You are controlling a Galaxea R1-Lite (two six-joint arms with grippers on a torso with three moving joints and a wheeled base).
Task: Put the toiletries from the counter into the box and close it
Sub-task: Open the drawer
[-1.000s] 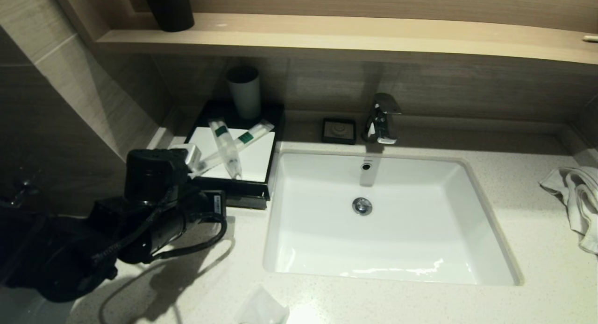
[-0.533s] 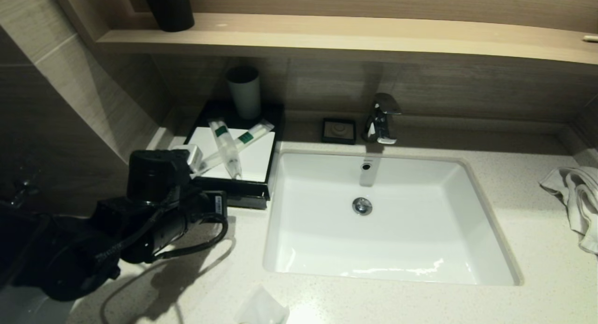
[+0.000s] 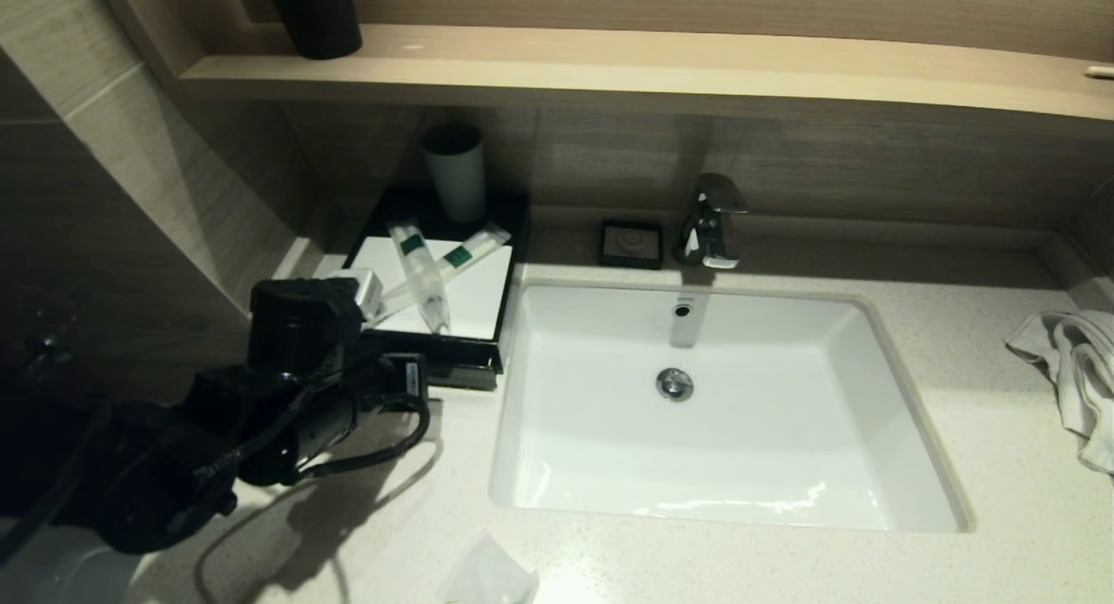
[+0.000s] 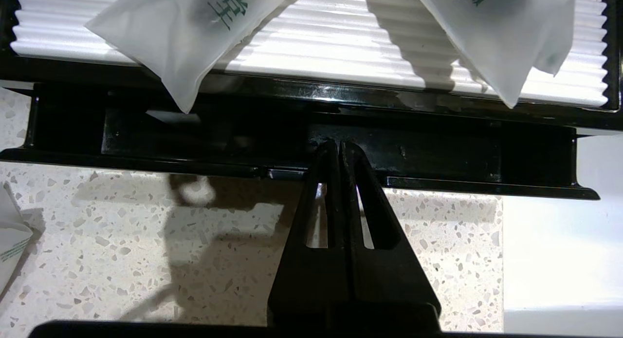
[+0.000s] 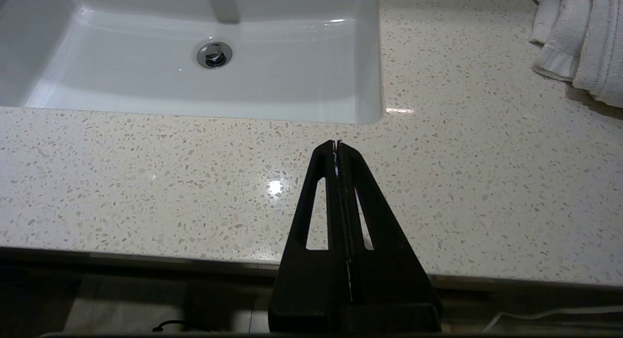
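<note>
A: From the head view, where is the working arm?
B: The left arm reaches in low from the left, its wrist just before the box (image 3: 426, 304), which sits on the counter (image 3: 975, 395) left of the sink (image 3: 722, 412). The fingers are hidden behind the wrist here.

A: What does the box carry?
B: Two long slim tubes (image 3: 420, 273) lie crossed on its white top panel, and a grey cup (image 3: 454, 171) stands at its back. A soft packet (image 3: 487, 578) lies on the counter at the near edge. A soap dish (image 3: 631, 243), faucet (image 3: 712, 221) and towel (image 3: 1066, 369) are further right.

A: And the left wrist view?
B: The left gripper (image 4: 339, 145) is clenched on nothing, its tips at the drawer's (image 4: 302, 138) black front, which stands slightly out. The ends of two wrappers (image 4: 185, 31) hang over the ribbed panel above.

A: Right wrist view?
B: The right gripper (image 5: 337, 144) is pressed closed, empty, parked over the counter's front edge, the sink beyond.
</note>
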